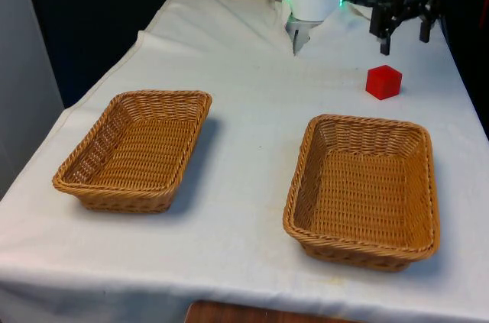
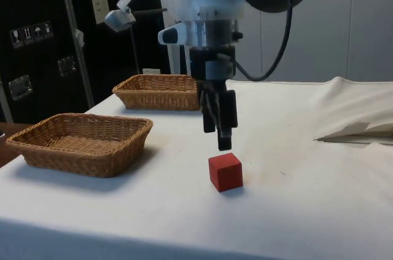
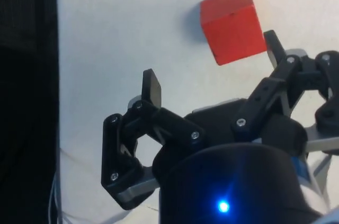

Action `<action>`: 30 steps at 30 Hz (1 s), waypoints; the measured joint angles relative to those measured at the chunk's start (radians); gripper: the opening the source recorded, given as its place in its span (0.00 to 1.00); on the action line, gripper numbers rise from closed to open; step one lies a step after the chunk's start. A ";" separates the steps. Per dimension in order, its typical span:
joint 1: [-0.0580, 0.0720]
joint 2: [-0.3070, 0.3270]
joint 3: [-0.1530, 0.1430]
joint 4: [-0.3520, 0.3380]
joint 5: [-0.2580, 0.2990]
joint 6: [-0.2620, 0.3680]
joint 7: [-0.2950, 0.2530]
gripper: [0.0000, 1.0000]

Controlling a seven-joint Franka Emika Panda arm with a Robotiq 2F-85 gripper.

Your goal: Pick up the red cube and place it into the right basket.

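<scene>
White cloth covers the table; the gripper [image 1: 405, 42] hangs with fingers spread wide above the far side of the cube [image 1: 383, 82], behind the right basket [image 1: 364, 190].

Front view looked from the table's near end, raised and angled down its length; both baskets, left basket [image 1: 137, 147] and right basket [image 1: 363, 189], sat close to the lens, with the red cube [image 1: 383, 82] and the gripper [image 1: 405, 37] farther back. Side view sat raised at the table's edge, well above cloth level, facing across; the cube [image 2: 225, 171] and gripper [image 2: 220, 131] were close, the baskets farther off toward dark cabinets [image 2: 37, 39]. Wrist view looked straight down past the fingers [image 3: 152, 87] at the cloth, very near, with the cube [image 3: 232, 24] beyond the fingertips. All three views shared the cube, the gripper and the white cloth [image 1: 252, 101]; front and side shared both baskets.
</scene>
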State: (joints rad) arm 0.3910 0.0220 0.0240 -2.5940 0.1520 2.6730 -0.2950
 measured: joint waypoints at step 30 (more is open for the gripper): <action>-0.024 0.145 -0.027 -0.028 0.000 0.163 -0.137 1.00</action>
State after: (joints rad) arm 0.3670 0.1670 -0.0030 -2.6220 0.1520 2.8360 -0.4320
